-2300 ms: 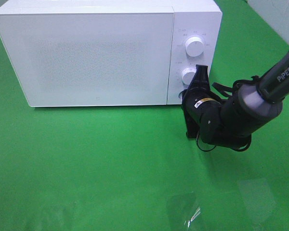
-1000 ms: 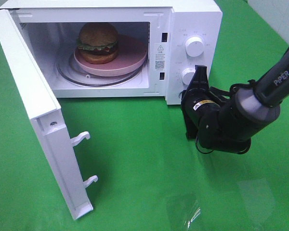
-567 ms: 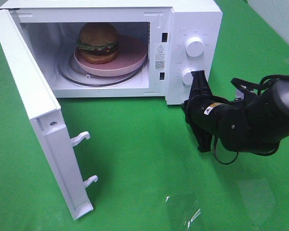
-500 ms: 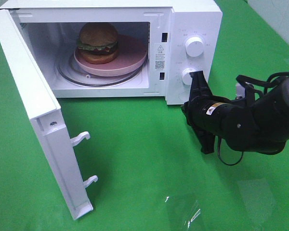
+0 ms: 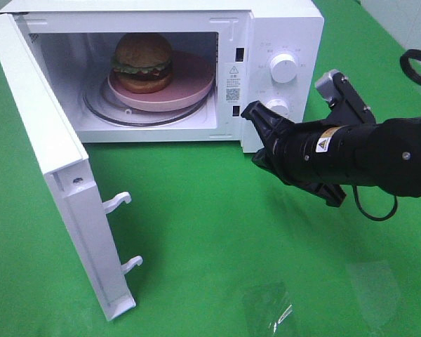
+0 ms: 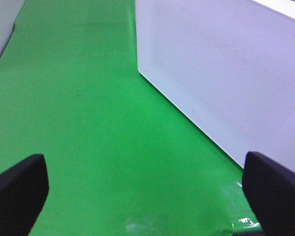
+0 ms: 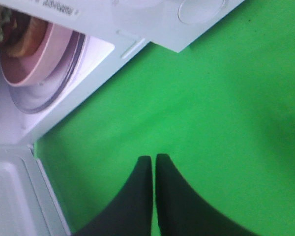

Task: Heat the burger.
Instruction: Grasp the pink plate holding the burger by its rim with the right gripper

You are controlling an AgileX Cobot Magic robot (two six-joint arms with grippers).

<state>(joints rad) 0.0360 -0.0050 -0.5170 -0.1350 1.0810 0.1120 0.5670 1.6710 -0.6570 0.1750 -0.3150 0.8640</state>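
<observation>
The burger [image 5: 142, 62] sits on a round pink plate [image 5: 193, 81] on the glass turntable inside the white microwave [image 5: 281, 28], whose door [image 5: 52, 168] stands swung wide open to the left. My right gripper [image 5: 252, 112] is shut and empty, pointing left, low in front of the control panel beside the oven opening. In the right wrist view its fingers [image 7: 154, 162] are pressed together over the green mat, with the burger [image 7: 7, 27] and plate [image 7: 34, 54] at the far corner. My left gripper [image 6: 147, 196] is open, facing the door's outer face [image 6: 226, 73].
Two white knobs [image 5: 283, 68] sit on the control panel. Two latch hooks [image 5: 119, 202] stick out of the door's edge. A clear crumpled film [image 5: 270, 309] lies on the green mat [image 5: 196, 232] near the front.
The microwave door, earlier shut, is open. In the last second my right arm has turned and risen a little, its shut gripper swinging from the lower knob leftward toward the opening.
</observation>
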